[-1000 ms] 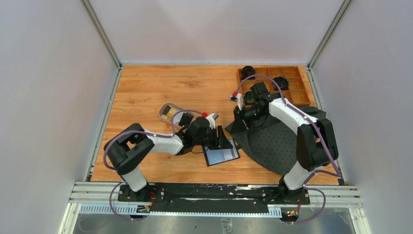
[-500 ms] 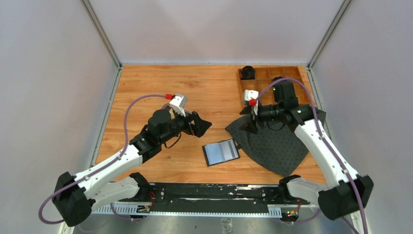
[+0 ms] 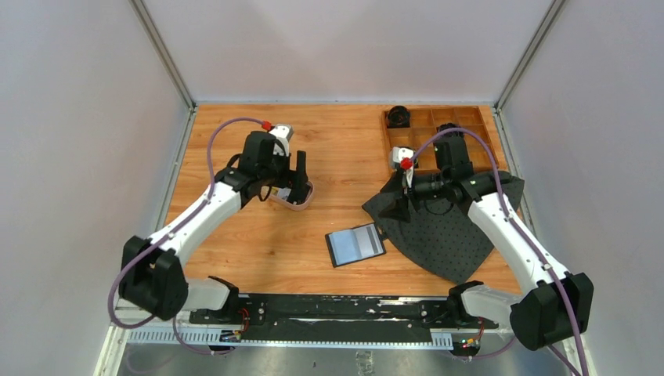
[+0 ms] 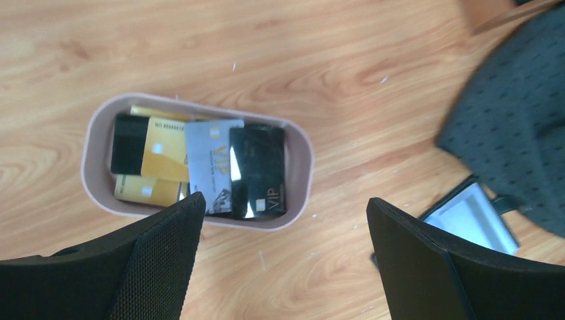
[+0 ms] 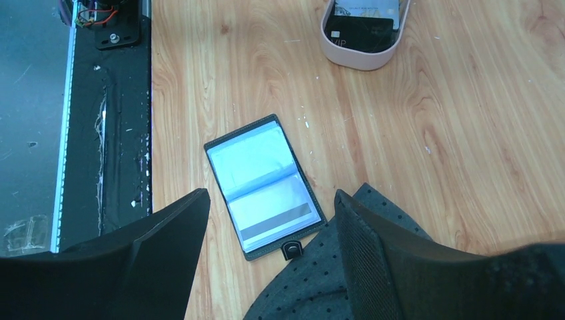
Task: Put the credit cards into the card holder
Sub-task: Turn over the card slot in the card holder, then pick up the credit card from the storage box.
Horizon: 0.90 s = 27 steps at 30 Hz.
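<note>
Several credit cards point(image 4: 200, 167), gold, silver and black, lie overlapped in an oval pale-rimmed tray point(image 4: 301, 157). My left gripper point(image 4: 283, 200) hovers open well above the tray, with nothing between its fingers. In the top view that gripper point(image 3: 296, 174) covers most of the tray point(image 3: 303, 204). The card holder point(image 3: 356, 244) lies open flat on the wood, grey slots up, its snap tab point(image 5: 291, 250) toward the mat. My right gripper point(image 5: 272, 193) is open and empty above the mat; in the top view it point(image 3: 399, 205) hangs over the mat's left corner.
A dark dotted mat point(image 3: 446, 227) covers the right side, its corner touching the card holder. A wooden compartment box point(image 3: 470, 149) with round black items point(image 3: 398, 116) stands at the back right. The black base rail point(image 3: 337, 309) runs along the near edge.
My left arm has swung from the card holder back and left over the tray, and its jaws have opened. The right gripper has opened too and risen.
</note>
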Each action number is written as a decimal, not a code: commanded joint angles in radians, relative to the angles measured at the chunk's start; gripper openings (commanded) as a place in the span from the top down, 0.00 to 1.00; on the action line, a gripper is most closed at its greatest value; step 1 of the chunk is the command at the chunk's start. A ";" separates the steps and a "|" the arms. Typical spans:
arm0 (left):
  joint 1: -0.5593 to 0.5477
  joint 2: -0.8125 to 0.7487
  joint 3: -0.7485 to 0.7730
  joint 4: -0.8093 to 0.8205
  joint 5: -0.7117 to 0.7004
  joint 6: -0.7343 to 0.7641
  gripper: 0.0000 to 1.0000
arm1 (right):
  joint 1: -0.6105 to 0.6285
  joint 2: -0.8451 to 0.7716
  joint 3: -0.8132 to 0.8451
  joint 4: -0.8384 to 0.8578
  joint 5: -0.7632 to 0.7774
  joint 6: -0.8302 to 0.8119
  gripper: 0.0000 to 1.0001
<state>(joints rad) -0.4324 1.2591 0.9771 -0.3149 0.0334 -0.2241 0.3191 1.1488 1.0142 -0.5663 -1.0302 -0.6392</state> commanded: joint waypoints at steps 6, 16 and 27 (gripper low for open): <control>0.043 0.291 0.181 -0.206 0.096 0.112 0.06 | -0.077 0.028 -0.006 0.031 0.004 0.060 0.28; 0.050 0.380 0.186 -0.134 0.035 0.124 0.25 | -0.151 0.098 0.014 -0.008 -0.017 0.043 0.29; 0.100 0.482 0.238 -0.135 0.125 0.162 0.38 | -0.167 0.183 0.045 -0.063 -0.003 -0.005 0.31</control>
<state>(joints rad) -0.3634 1.7348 1.1923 -0.4580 0.1020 -0.0875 0.1677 1.3083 1.0241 -0.5762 -1.0267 -0.6086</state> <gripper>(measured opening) 0.630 0.694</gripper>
